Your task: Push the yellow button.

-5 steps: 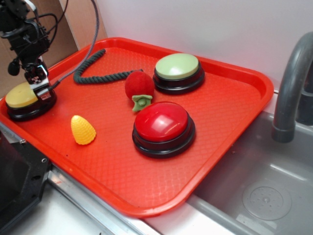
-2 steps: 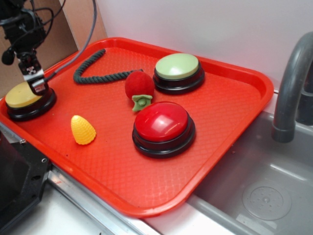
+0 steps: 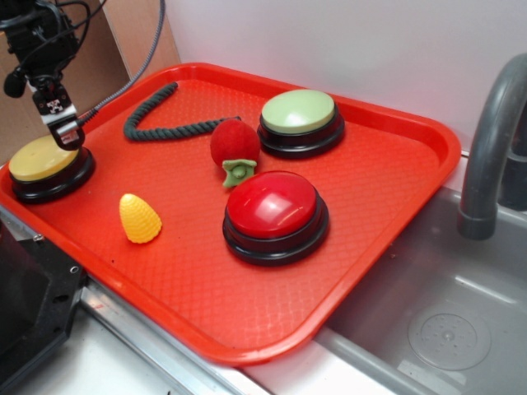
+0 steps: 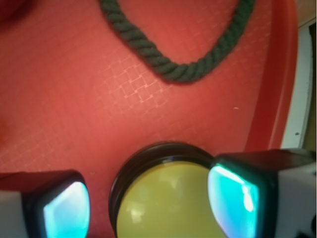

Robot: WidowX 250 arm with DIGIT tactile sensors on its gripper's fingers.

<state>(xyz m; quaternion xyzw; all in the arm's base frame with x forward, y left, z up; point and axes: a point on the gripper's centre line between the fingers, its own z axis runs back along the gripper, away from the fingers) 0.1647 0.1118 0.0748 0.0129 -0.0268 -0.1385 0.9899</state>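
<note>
My end effector (image 3: 64,132), fingers spread wide, hovers just above the round mustard-yellow domed push button (image 3: 39,159) on its black base.

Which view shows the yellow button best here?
The exterior view: the whole yellow button shows, cap and black base, with the gripper at its back edge. The wrist view crops it to a close, blurred part of the cap between the fingers.

Count on the red tray (image 3: 395,197): three push buttons, namely one yellow button (image 3: 37,160), one red button (image 3: 272,206) and one green button (image 3: 298,112). One corn toy (image 3: 138,218). One strawberry toy (image 3: 235,144). One green rope (image 3: 156,115).
</note>
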